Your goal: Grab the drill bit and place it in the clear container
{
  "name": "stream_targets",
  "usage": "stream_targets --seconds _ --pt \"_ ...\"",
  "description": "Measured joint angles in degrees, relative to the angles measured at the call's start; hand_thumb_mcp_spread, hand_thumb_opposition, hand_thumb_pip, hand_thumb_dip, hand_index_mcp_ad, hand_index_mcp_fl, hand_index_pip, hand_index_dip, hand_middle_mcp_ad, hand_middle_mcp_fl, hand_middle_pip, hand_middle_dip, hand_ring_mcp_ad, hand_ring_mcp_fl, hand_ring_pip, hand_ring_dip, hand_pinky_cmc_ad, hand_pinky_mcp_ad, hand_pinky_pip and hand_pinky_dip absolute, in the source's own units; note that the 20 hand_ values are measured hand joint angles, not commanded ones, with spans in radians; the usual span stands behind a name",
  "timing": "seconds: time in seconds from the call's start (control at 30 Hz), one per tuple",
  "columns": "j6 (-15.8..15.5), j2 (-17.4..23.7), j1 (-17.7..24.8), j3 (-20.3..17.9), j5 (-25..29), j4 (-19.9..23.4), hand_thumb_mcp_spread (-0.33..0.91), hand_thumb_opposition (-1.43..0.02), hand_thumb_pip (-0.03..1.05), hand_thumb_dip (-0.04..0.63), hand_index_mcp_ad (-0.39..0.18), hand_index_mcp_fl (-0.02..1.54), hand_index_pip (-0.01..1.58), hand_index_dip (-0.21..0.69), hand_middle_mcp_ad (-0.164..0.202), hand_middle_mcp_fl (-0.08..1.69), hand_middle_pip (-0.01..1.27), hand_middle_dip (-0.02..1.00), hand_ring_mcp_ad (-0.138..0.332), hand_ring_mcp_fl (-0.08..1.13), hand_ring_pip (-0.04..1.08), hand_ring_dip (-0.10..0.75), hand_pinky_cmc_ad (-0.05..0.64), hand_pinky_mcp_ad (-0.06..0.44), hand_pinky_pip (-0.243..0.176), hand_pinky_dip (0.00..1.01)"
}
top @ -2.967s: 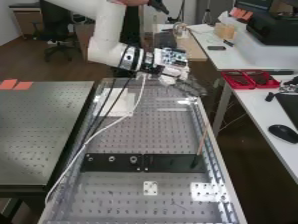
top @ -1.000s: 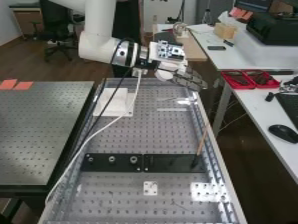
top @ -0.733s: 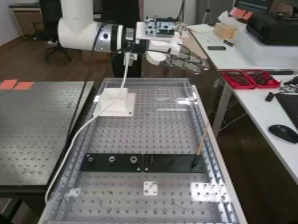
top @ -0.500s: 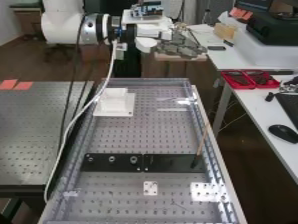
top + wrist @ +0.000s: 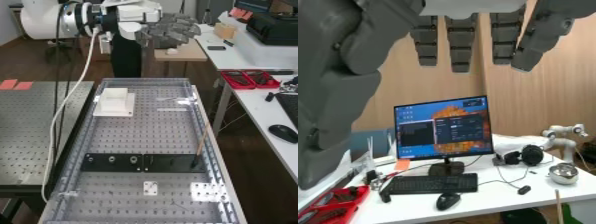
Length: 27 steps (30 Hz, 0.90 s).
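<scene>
High above the far end of the bench, at the top of the high view, is the hand [image 5: 169,30], its fingers extended to the right and holding nothing. In the wrist view the hand [image 5: 461,42] has straight, spread fingers, with the thumb at one side. A slender tan rod [image 5: 201,140] with a dark lower end leans upright at the right end of a black plate [image 5: 166,163]; I cannot tell whether it is the drill bit. Pale, glassy edges [image 5: 171,109] lie at the bench's far right; whether they belong to the clear container is unclear.
A white square block [image 5: 116,102] sits far left on the perforated bench [image 5: 146,132]. Metal rails line its sides. Right of it, a white table [image 5: 263,107] bears red trays [image 5: 249,79] and a mouse [image 5: 283,133]. The wrist view has a monitor [image 5: 443,129] and keyboard [image 5: 431,183].
The arm and hand have moved up and to the left, away from the bench's far right corner, and the white cable has swung left. The rod, plate and white block are unmoved.
</scene>
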Motion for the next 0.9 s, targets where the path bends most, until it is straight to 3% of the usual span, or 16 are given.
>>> stream_targets --seconds 0.13,0.3,0.43,0.53,0.77,0.9 --pt "0.3 0.2 -0.5 1.0 -1.3 -4.1 0.21 -0.91 0.26 0.052 -0.056 0.09 0.08 0.094 0.089 0.07 0.16 0.15 0.250 0.03 0.12 0.037 0.367 0.232 -0.063 0.24" --pt "0.1 1.1 -1.4 1.7 -3.9 -8.3 0.16 -0.97 0.27 0.051 -0.009 0.09 0.10 0.035 0.110 0.07 0.17 0.12 0.281 0.05 0.12 -0.002 0.380 0.251 -0.059 0.22" --pt "1.5 2.8 -2.0 1.7 -5.5 -9.3 0.15 -0.97 0.29 0.051 0.000 0.09 0.10 0.026 0.113 0.08 0.17 0.11 0.284 0.04 0.12 -0.019 0.379 0.251 -0.063 0.21" --pt "3.1 4.7 -2.6 1.5 -4.8 -10.6 0.15 -0.97 0.30 0.054 0.040 0.09 0.10 0.026 0.126 0.08 0.17 0.10 0.279 0.05 0.11 -0.033 0.379 0.251 -0.063 0.21" --pt "4.3 8.6 -3.1 -0.4 -2.2 -9.2 0.15 -0.89 0.30 0.054 0.052 0.09 0.10 0.030 0.134 0.07 0.17 0.09 0.278 0.06 0.10 -0.031 0.379 0.251 -0.075 0.21" --pt "4.6 9.3 -3.6 -0.7 -3.8 -9.2 0.15 -0.85 0.30 0.054 0.054 0.08 0.10 0.030 0.134 0.07 0.17 0.09 0.278 0.06 0.10 -0.035 0.363 0.248 -0.075 0.21"
